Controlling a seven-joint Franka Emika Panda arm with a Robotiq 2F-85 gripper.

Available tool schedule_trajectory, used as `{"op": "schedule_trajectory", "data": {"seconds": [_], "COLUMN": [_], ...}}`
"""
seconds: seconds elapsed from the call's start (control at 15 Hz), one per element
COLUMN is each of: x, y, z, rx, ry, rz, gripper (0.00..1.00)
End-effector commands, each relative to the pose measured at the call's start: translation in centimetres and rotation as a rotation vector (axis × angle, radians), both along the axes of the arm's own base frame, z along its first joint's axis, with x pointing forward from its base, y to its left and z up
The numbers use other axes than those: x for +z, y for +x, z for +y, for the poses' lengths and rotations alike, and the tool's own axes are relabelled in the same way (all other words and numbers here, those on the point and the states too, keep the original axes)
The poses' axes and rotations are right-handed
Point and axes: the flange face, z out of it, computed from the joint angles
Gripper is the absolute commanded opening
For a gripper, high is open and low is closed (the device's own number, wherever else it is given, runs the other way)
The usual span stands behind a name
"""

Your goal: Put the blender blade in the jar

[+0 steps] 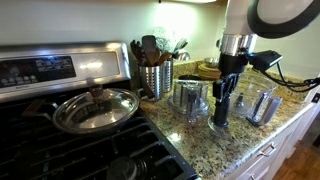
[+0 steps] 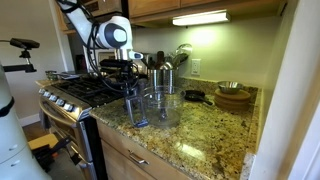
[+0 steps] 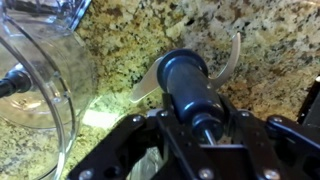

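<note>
Flanking the granite counter (image 1: 200, 145), one stove (image 1: 60, 70) carries panel writing too small to read. On that counter stands one clear jar (image 1: 262, 103); just beside it, one gripper (image 1: 226, 92) pinches the top of one upright blender blade (image 1: 219, 112), outside the jar.

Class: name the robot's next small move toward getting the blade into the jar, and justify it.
Probably lift the blender blade: it stands upright on the counter, spindle between the jaws, which hold it; the jar stands apart beside it.
</note>
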Motion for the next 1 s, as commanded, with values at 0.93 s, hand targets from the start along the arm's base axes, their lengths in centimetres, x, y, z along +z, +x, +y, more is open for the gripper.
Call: {"op": "schedule_trajectory", "data": {"seconds": [0.93], "x": [15.8], "y": [0.6], "z": [-7.7], "rx": [-0.097], "ry": [-0.003], "rz": [-0.104], "gripper": [0.21]}}
